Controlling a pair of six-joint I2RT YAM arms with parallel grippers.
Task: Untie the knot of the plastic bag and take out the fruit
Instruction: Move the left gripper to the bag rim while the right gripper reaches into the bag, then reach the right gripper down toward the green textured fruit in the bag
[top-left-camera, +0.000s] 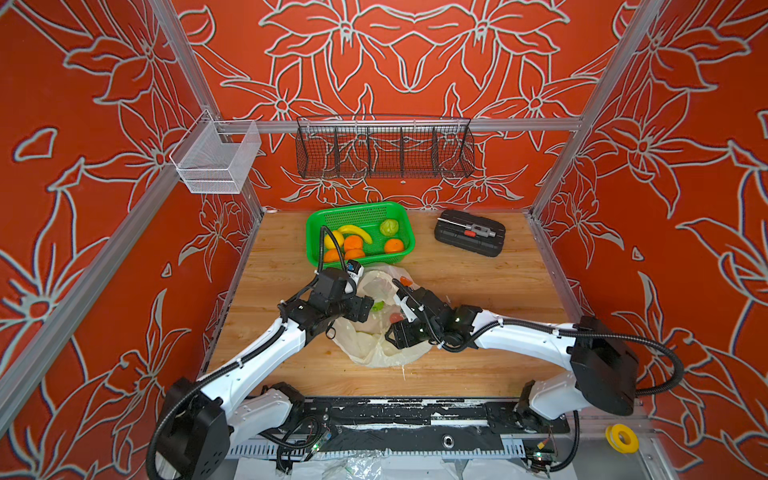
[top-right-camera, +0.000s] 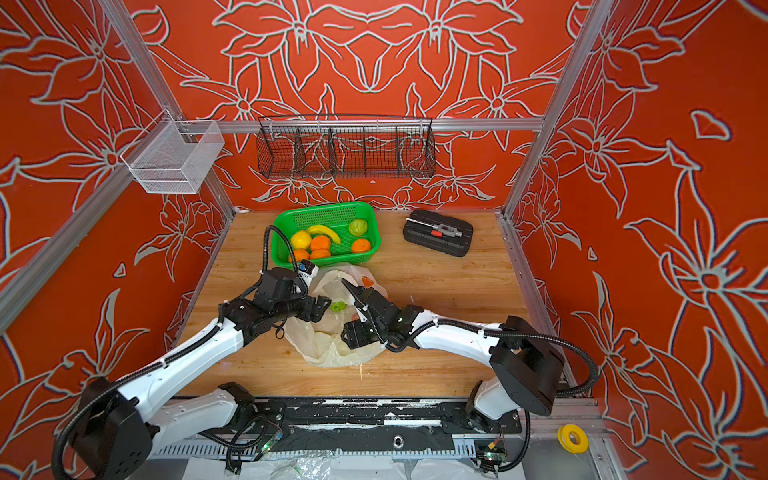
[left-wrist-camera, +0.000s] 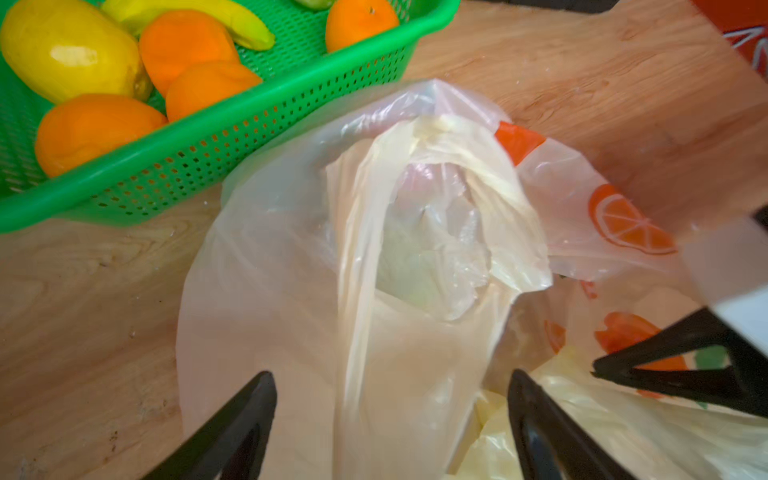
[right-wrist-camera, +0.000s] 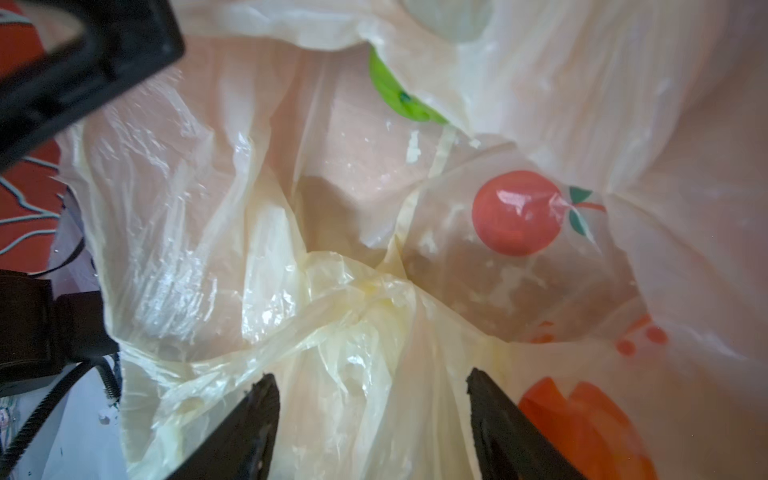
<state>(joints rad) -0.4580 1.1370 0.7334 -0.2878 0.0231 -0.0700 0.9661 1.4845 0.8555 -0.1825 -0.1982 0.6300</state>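
**Left jaws:** wide open, the two fingers (left-wrist-camera: 232, 432) astride a long fold of the plastic bag (left-wrist-camera: 270, 270). Film lies between them, and nothing is pinched. Past the fold, a handle loop stands open, with no knot at its top.

**Right jaws:** also parted, fingers (right-wrist-camera: 498, 428) on either side of crumpled bag film. Whether they touch it cannot be told.

**Bag:** it lies slack and open-mouthed between the two arms. A green fruit (right-wrist-camera: 395, 95) shows inside it, half under the film.

**Surface:** the bag rests mid-way across the wooden bench (top-left-camera: 478, 291).
- Just behind the bag, toward its left, a green basket (top-left-camera: 357, 212) holds a lemon (top-left-camera: 333, 239), a banana (top-left-camera: 355, 232), four oranges (top-left-camera: 394, 246) and a second green fruit (top-left-camera: 389, 226).
- Behind the bag to the right, well apart, lies a black case (top-left-camera: 469, 238).
- In front of the bag to the far right, off the bench, lies a yellow roll (top-left-camera: 622, 438).

**Room:** above and behind the bag hang a white mesh bin (top-left-camera: 216, 160) on the left and a black wire rack (top-left-camera: 384, 151) at centre. The walls (top-left-camera: 415, 62) are red with pale flower outlines.
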